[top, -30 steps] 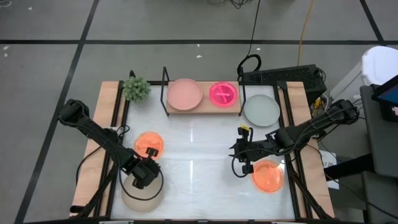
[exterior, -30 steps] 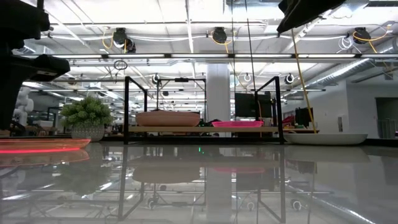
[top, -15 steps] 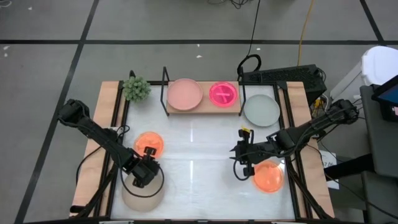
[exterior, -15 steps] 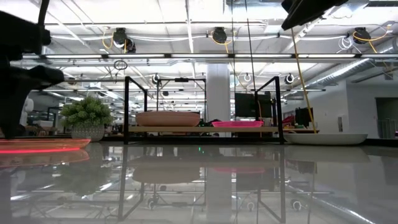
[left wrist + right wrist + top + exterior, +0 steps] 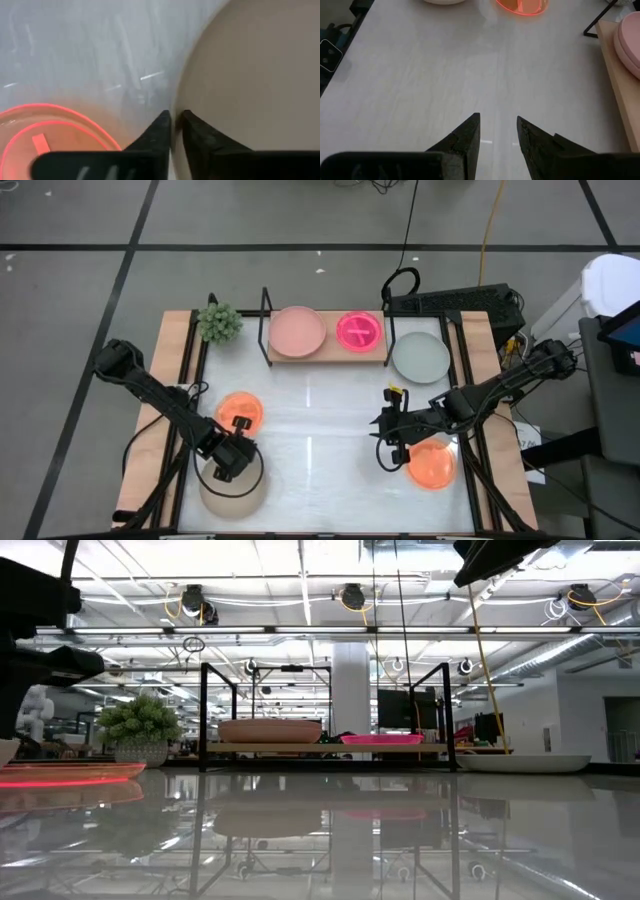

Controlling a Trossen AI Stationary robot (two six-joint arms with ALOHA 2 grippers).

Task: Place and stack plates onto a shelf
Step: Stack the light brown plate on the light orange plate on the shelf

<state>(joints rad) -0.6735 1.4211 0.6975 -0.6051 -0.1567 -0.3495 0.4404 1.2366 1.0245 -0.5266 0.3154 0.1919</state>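
A: Table [image 5: 320, 415] first. What's on it, biggest down?

B: Shelf [image 5: 327, 356] at the far edge, holding a dusty pink plate [image 5: 297, 330] and a hot pink plate [image 5: 358, 331] side by side. Pale grey plate [image 5: 420, 357] just beside the shelf's right end, on the table. Beige plate [image 5: 229, 487] at the near left corner. Two orange plates: left orange plate [image 5: 239, 410], right orange plate [image 5: 431, 464].

A: Which arm do you lean on?

B: The left. Your left gripper [image 5: 173, 120] sits at the beige plate's rim, jaws pressed nearly together across the edge, one tip over the plate's inside and one outside. Looks like a pinch on the rim, though actual contact is hard to confirm.

A: And the right gripper [image 5: 497, 124]?

B: Jaws spread, nothing between them, hovering over bare table just beside the right orange plate.

A: Direction of the carry?

B: Shelf lies far and to the right of the beige plate. Round plate, so no long axis; it lies flat, open side up. My guess: lift, then stack on the dusty pink plate.
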